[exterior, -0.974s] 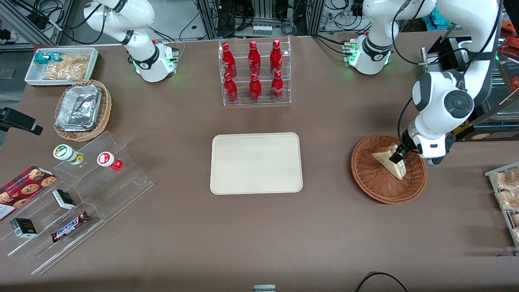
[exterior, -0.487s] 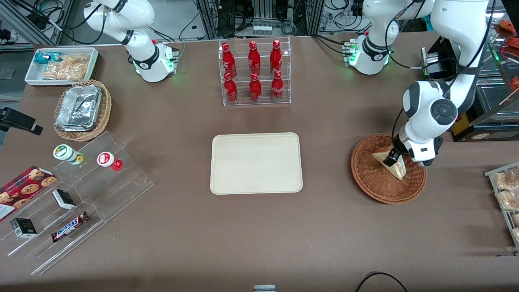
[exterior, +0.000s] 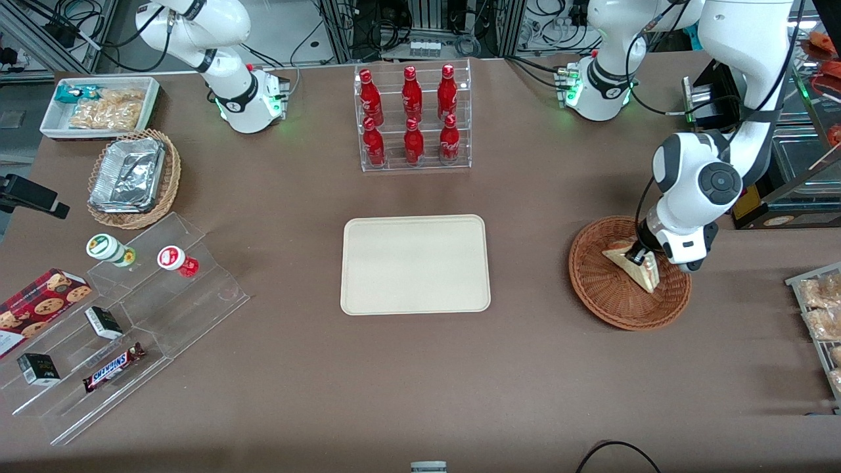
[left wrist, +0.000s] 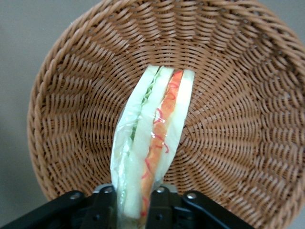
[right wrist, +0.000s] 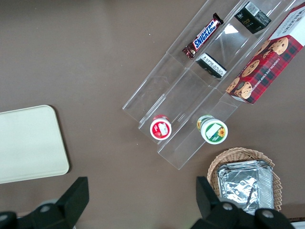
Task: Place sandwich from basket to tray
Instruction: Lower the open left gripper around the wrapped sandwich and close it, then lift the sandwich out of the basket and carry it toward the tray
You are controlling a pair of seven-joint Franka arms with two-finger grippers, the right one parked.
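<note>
From the wrist camera, the two black fingers (left wrist: 107, 202) of the left arm's gripper (left wrist: 135, 210) are seen standing one on each broad face of the triangular wedge of pale white bread with red and green filling layers, the sandwich (left wrist: 152, 143). They appear pressed against its clear wrapping, so the wedge is judged to be gripped across its thickness at one end. The sandwich stands on edge with its cut face turned toward the wrist camera. Its long axis runs straight away from the fingers, across the floor of the round, shallow, reddish-brown woven wicker basket (left wrist: 228, 57), and its free end points at the basket's wall.

In the front view, the gripper (exterior: 636, 257) is shown low inside the basket (exterior: 601, 295), with the sandwich (exterior: 636, 268) still within the rim. The wedge's lower edge still touches the weave.

The flat rectangular cream-beige tray with rounded corners (exterior: 415, 264) lies well apart from the basket on the brown bench (exterior: 420, 381), toward the parked arm's end. Nothing is seen on the bench between the two.

The coming move is therefore judged to turn on height: the wedge's free end must be raised above the basket's rim before any sideways travel toward the tray is made, lest the rim be caught and the sandwich be levered out of the grip.
</note>
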